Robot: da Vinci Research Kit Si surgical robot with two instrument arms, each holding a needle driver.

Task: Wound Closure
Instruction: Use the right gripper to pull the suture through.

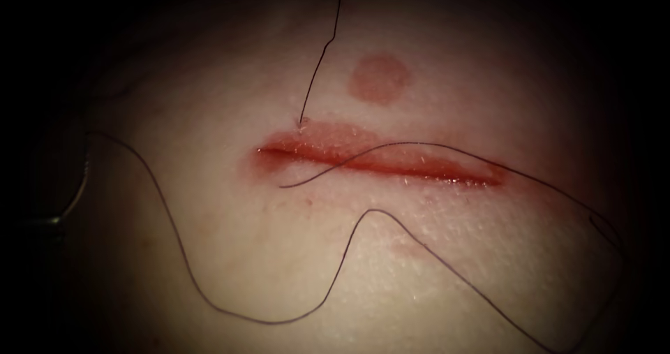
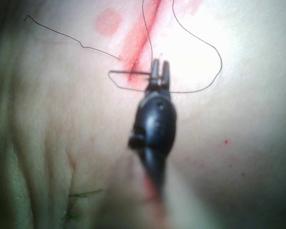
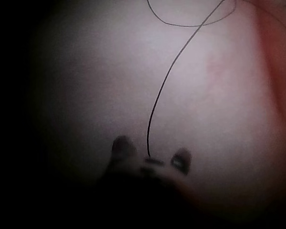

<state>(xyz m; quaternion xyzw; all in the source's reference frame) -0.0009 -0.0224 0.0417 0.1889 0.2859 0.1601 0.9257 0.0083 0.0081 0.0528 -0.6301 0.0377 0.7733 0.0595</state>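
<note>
Left hand (image 2: 160,67) touches the needle (image 2: 126,73) left of the cut (image 1: 380,162); its grip cannot be told. Right hand (image 3: 151,155) gapes wide, thread (image 3: 169,76) ending between its jaws, on the tissue (image 1: 279,270).

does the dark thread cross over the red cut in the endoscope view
Yes, the thin dark thread lies across the red cut.

You have a pale slab of tissue (image 1: 209,256) with a red, gaping cut (image 1: 380,160) running left to right, dark thread (image 1: 265,320) looping loosely across it, and the curved needle (image 2: 128,78) lying well left of the cut.
</note>
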